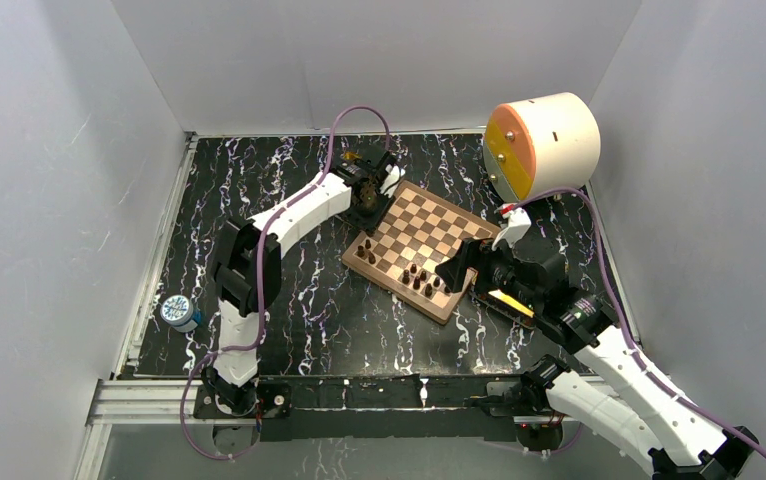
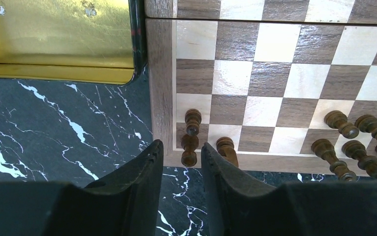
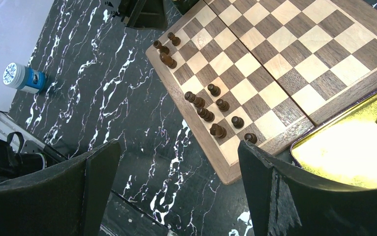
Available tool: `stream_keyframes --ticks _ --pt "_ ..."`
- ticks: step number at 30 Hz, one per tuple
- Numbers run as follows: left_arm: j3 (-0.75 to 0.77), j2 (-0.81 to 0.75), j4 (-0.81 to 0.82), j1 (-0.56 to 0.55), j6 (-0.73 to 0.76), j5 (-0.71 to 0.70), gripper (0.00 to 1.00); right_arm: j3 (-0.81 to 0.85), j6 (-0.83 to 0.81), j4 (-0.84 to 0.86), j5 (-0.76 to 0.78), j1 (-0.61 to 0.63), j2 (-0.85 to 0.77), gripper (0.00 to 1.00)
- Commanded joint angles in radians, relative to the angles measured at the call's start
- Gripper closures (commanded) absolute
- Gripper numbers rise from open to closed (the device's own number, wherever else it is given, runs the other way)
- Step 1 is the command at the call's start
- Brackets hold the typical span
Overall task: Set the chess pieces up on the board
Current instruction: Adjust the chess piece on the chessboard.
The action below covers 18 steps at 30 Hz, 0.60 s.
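Three dark chess pieces [image 2: 192, 120] crowded one corner of the board [image 2: 159, 73], mid-tabletop [image 2: 53, 123] | left hand [image 2: 181, 144] narrowly apart above and beside them — right hand [image 3: 179, 147] wide apart, empty | risk: a skewed withdrawal clipping one piece and toppling its neighbours.

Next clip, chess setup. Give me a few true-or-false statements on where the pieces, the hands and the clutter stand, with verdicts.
1. All the chess pieces on the board are dark. True.
2. The right hand is shut on a piece. False: its fingers stand wide apart and hold nothing.
3. The blue-and-white container sits on the board. False: it stands on the marbled table, off to the board's left.
4. The left hand is at a board corner, by a few dark pieces. True.
5. A gold tray lies right beside the board. True.
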Motion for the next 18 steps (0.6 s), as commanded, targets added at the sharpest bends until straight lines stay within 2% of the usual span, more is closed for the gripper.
stream_keyframes --ticks 1,7,18 --pt "0.0 0.003 -0.013 0.003 -0.002 0.024 0.69 0.047 0.004 0.024 0.02 0.001 -0.006 0.01" --pt "-0.01 0.02 -0.01 0.003 -0.002 0.027 0.69 0.049 0.0 0.024 0.02 0.001 -0.005 0.01" --pt "-0.02 0.04 0.001 0.003 -0.003 0.035 0.74 0.047 -0.002 0.018 0.025 0.0 -0.02 0.01"
